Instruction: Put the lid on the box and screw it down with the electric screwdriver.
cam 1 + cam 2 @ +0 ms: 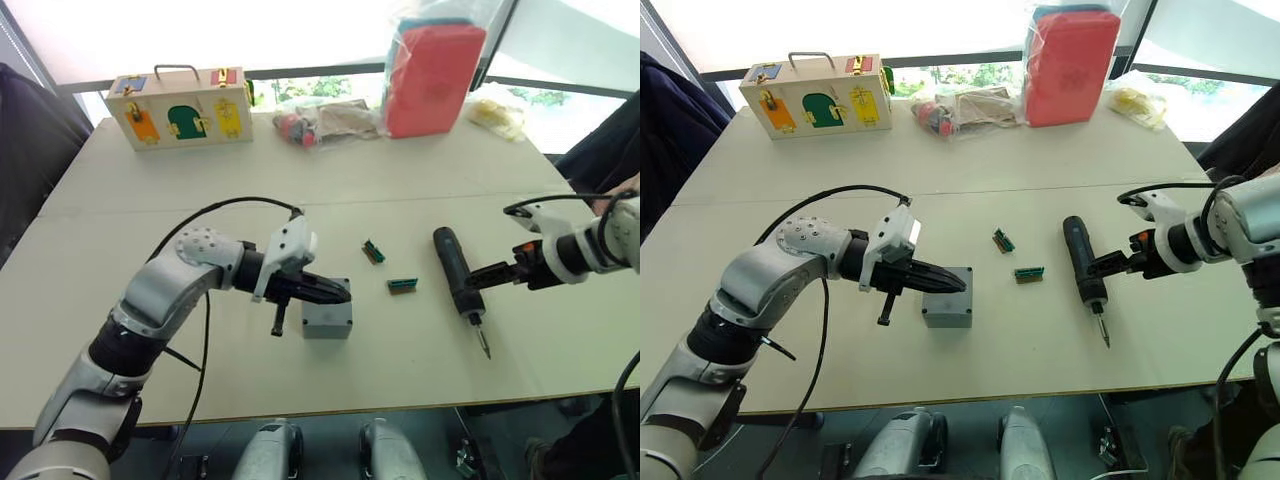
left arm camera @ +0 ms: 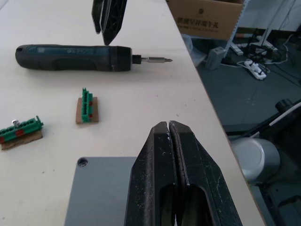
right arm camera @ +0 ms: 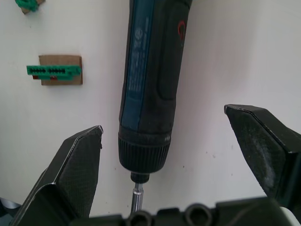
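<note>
The lid [image 2: 101, 193] already sits on the box [image 1: 947, 310], which stands on the worktop [image 1: 970, 190] near the front edge, left of centre. In the left wrist view its flat grey top lies flush, with one corner screw hole visible; whether a screw sits in it is too small to tell. So placing the lid looks done, and the screwing is what remains.

The left gripper [image 1: 945, 284] is over the box's top, its jaws pressed together and holding nothing. It hovers above the lid, not pressing or steadying it.

The screwdriver [image 1: 458, 281] lies flat on the worktop to the right of the box, well apart from it, with its bit [image 1: 483, 341] pointing toward the near edge. The right gripper [image 1: 482, 275] reaches in from the right, its jaws spread wide on either side of the tool's lower body near the chuck, as the right wrist view shows. They have not closed on it, so the tool is not yet picked up.

Two small green pieces [image 1: 374, 251] lie between box and screwdriver. A wooden latch box [image 1: 180, 108], a red bag [image 1: 433, 75] and other bagged items sit along the far edge.

Left to do, by my reading: grasp the screwdriver, carry it to the box, and drive the corner screws.
</note>
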Motion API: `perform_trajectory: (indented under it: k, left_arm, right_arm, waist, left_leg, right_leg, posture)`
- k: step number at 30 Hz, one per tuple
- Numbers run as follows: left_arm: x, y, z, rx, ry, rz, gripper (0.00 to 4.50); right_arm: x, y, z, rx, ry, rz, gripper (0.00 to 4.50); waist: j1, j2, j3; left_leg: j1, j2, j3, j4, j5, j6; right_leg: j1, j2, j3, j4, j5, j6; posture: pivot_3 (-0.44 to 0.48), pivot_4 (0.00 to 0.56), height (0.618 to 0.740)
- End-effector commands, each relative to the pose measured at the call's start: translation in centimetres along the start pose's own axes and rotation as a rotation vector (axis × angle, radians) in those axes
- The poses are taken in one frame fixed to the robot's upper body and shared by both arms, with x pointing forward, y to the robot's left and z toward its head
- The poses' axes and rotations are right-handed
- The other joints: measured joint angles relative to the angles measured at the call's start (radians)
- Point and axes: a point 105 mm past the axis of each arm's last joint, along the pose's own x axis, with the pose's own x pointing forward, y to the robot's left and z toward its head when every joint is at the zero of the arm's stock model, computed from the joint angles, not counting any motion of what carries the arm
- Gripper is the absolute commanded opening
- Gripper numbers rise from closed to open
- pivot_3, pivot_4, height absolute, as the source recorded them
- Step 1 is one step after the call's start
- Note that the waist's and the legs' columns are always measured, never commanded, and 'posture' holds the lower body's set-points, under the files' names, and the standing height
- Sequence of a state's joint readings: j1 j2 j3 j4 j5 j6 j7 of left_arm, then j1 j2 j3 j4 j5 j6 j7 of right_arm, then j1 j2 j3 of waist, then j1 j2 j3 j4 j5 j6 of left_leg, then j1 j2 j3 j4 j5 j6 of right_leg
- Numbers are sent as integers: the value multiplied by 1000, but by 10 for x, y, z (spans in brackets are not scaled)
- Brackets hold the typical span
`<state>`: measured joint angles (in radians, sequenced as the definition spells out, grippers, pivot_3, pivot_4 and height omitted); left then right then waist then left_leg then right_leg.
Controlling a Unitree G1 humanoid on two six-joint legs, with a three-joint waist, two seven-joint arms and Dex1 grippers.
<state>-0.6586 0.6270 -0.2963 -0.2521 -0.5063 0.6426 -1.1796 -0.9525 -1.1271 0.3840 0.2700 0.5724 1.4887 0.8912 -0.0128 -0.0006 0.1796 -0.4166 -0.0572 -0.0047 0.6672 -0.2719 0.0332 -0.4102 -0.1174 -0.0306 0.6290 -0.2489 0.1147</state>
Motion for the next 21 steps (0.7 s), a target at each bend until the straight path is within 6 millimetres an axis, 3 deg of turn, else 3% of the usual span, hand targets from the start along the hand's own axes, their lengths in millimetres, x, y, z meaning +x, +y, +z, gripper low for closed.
perform_trajectory:
  k: [1,10,15,21]
  left_arm:
    - [-4,0,5,24,-22,26,0]
    - [-7,3,3,2,-30,94,0]
    - [-5,3,6,-22,-61,116,0]
    - [-4,7,9,-16,-59,122,0]
  right_arm:
    - [3,-6,7,-28,16,-23,4450]
    - [32,-7,2,-79,121,-17,4450]
    - [53,-9,-18,-123,208,-11,4450]
    - [64,-12,-23,-177,252,-42,2534]
  waist:
    - [1,0,0]
    - [2,0,0]
    - [3,-4,-2]
    - [2,-9,-5]
  left_leg:
    - [0,0,0,0,0,0]
    - [-2,-1,0,1,1,-1]
    - [-2,-1,-1,1,3,-5]
    - [3,-1,-2,1,1,-2]
  right_leg:
    - [0,0,0,0,0,0]
    - [-1,0,0,1,0,1]
    - [-1,0,0,1,0,1]
    - [4,0,-1,1,0,1]
  posture:
    - [0,150,740]
    - [0,150,740]
    - [0,150,740]
    - [0,150,740]
